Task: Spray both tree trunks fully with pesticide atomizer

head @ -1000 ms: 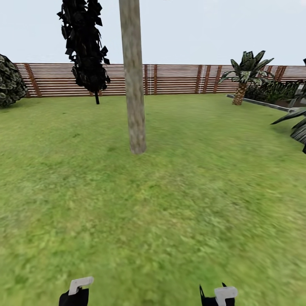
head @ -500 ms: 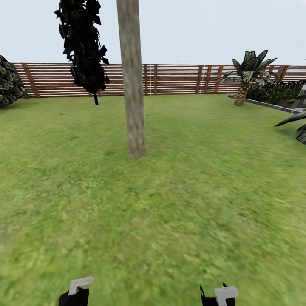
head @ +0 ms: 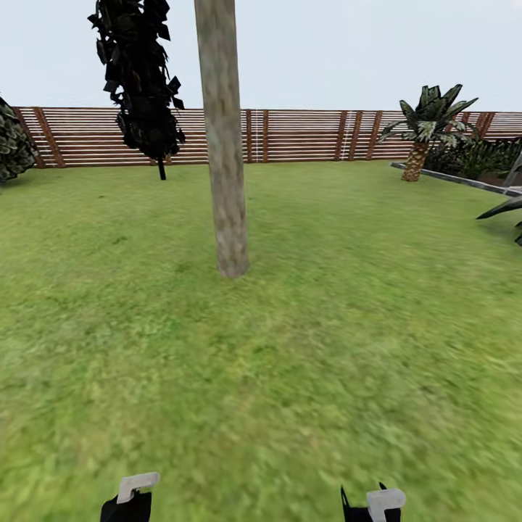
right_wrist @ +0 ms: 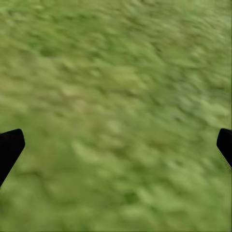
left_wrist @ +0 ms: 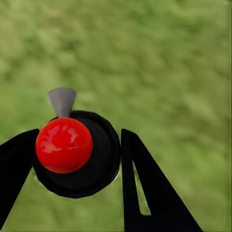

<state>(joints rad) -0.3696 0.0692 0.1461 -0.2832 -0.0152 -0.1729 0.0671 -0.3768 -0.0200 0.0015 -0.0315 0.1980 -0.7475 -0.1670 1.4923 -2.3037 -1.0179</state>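
The tree trunk (head: 223,145) looks a bit closer than a second ago, so the robot is rolling nearer over the lawn (head: 326,348) to spray it, with the left gripper (left_wrist: 77,159) squeezing the sprayer (left_wrist: 75,152) and the right gripper (right_wrist: 116,145) wide open.

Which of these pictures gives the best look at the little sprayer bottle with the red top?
The left wrist view: the pesticide atomizer sits close up between the left gripper's black fingers, red top facing the camera. The head view catches just the arm tips at its lower edge; the right wrist view looks down on grass.

light: bright, even, shadowless | sky: pale | grass (head: 304,377): blurred, soft in wrist views
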